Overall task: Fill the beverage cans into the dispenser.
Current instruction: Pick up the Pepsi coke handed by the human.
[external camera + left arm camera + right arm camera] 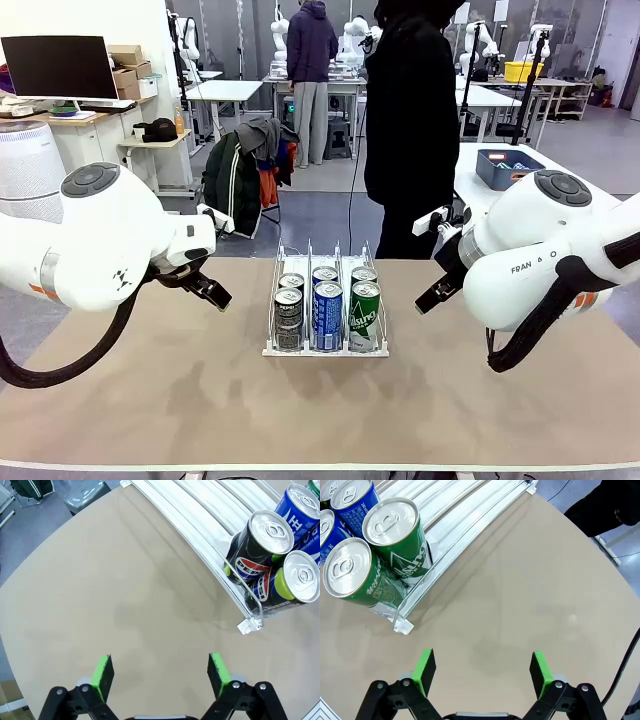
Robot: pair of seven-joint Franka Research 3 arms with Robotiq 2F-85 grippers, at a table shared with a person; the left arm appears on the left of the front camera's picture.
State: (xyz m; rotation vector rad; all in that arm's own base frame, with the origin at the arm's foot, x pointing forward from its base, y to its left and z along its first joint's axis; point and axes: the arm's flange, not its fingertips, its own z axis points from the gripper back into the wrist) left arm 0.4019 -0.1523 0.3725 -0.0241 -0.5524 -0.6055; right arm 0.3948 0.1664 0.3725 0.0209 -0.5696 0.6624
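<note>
The dispenser (272,350) stands at mid-table and holds several beverage cans in three lanes. Two black cans (289,305) fill its left lane, two blue cans (327,312) the middle, two green cans (364,312) the right. My left gripper (208,290) hovers left of the rack, open and empty. In the left wrist view that gripper (160,674) is over bare table, with the black cans (262,545) up right. My right gripper (437,292) hovers right of the rack, open. In its wrist view it (482,672) is empty, and the green cans (395,535) stand at upper left.
A person in black (410,120) stands at the table's far edge behind the rack. The tan tabletop (320,410) lies bare in front of and beside the rack. A chair with jackets (245,170) and a blue tub (508,168) are beyond the table.
</note>
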